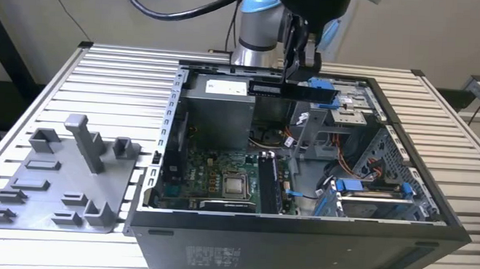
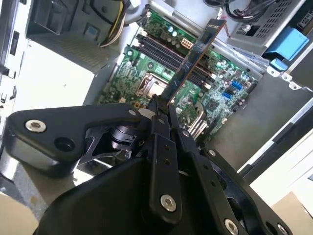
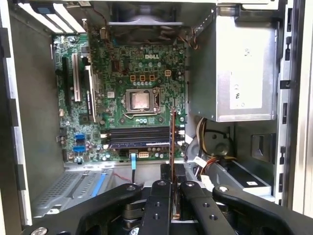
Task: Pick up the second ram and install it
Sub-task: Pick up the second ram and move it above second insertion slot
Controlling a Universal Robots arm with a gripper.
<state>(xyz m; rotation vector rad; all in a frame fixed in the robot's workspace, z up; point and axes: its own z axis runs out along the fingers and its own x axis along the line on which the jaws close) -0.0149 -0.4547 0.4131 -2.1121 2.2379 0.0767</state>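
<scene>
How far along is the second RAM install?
Done: pickup; the gripper is shut on the second ram, away from the holder tray. In hand: the stick hangs over the open case, above the motherboard. Left: seating; it is not yet in a memory slot.

A slatted metal counter (image 1: 112, 72) carries a grey holder tray (image 1: 61, 180) toward the exterior view's left and, just beside it, an open black computer case (image 1: 300, 251) lying on its side
</scene>
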